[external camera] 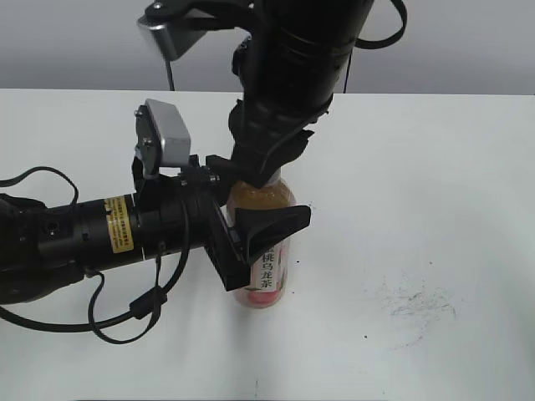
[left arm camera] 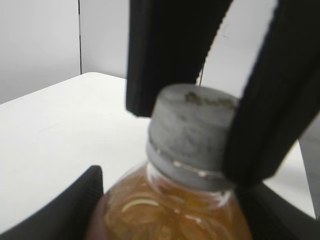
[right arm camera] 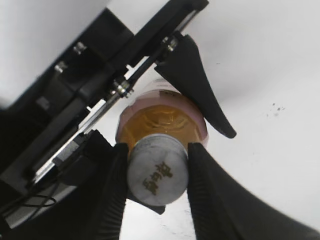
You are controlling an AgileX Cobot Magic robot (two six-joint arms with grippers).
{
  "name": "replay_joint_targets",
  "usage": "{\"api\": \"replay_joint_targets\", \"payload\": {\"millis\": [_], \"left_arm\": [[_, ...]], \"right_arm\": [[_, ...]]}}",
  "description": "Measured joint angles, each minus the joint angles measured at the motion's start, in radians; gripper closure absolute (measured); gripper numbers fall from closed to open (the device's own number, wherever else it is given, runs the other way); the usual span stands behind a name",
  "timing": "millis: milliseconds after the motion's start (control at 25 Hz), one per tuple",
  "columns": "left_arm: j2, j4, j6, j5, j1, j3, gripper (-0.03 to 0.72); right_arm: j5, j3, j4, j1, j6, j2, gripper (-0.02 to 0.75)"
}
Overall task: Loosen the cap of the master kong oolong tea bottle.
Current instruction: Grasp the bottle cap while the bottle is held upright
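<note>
The master kong oolong tea bottle (external camera: pixel 269 276) stands upright on the white table, amber tea inside, pink-and-white label facing front. My left gripper (external camera: pixel 251 225) is shut on the bottle's shoulder from the left; its black fingers show at both sides of the bottle (left arm camera: pixel 170 210) in the left wrist view. My right gripper (right arm camera: pixel 157 172) comes down from above and is shut on the grey-white cap (right arm camera: pixel 157 170), one ribbed finger on each side. The cap (left arm camera: pixel 192 135) also shows in the left wrist view, pinched between those fingers. In the exterior view the cap is hidden by the right arm.
The white table (external camera: pixel 435 184) stretches around the bottle. Dark scuff marks (external camera: pixel 414 305) lie on it at the front right. The left arm's body and cables (external camera: pixel 84 242) lie along the table's left side. A grey wall is behind.
</note>
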Motion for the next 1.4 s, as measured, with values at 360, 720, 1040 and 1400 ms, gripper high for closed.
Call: {"api": "replay_joint_targets", "payload": {"millis": [360, 720, 1040, 1400], "left_arm": [[0.0, 0.0, 0.001, 0.0, 0.0, 0.0, 0.24], [0.0, 0.001, 0.004, 0.0, 0.0, 0.0, 0.24], [0.0, -0.001, -0.002, 0.009, -0.001, -0.007, 0.24], [0.0, -0.001, -0.002, 0.009, -0.001, -0.008, 0.24]], "right_arm": [[0.0, 0.0, -0.003, 0.0, -0.632, 0.002, 0.463], [0.005, -0.001, -0.027, 0.002, -1.202, 0.002, 0.463], [0.004, -0.003, -0.05, 0.005, -1.675, 0.002, 0.463], [0.004, -0.003, -0.06, 0.005, -1.28, 0.002, 0.427]]}}
